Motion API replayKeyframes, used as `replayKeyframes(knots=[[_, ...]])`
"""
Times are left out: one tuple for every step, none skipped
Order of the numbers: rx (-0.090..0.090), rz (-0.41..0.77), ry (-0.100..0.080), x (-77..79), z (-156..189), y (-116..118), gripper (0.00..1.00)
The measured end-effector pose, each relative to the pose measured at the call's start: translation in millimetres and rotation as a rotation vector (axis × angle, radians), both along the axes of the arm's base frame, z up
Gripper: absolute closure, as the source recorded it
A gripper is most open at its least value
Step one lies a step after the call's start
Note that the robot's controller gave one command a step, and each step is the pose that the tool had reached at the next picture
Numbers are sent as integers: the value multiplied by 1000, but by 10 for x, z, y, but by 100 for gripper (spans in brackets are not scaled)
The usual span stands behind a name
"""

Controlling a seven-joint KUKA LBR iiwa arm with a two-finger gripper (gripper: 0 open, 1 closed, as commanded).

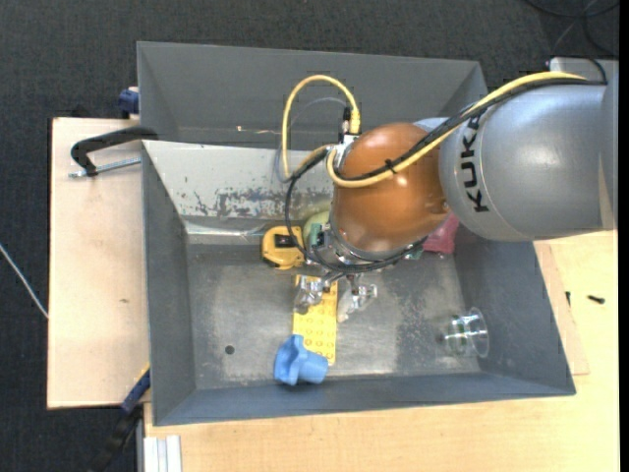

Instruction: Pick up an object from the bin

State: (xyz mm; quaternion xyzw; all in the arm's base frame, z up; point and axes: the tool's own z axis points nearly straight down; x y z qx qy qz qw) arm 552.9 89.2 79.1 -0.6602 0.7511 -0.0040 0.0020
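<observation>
One each: yellow plate [319, 334], blue lump [298, 364], clear cup [465, 330], tape measure [280, 246], pink piece [443, 236].

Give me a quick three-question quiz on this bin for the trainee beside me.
1. True or false: the blue lump touches the clear plastic cup.
2. What lies in the bin toward the view's lower right? A) clear plastic cup B) red ball C) black brush
3. Which thing is the gripper over?
Key: 1 false, they lie well apart; 2 A; 3 the yellow perforated plate, mid-bin.
</observation>
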Motion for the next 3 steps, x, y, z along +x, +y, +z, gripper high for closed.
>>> replayKeyframes(knots=[[0, 0, 0, 0, 0, -1, 100], [2, 0, 3, -12, 43, -2, 100], [6, -1, 4, -23, 184, 6, 100]])
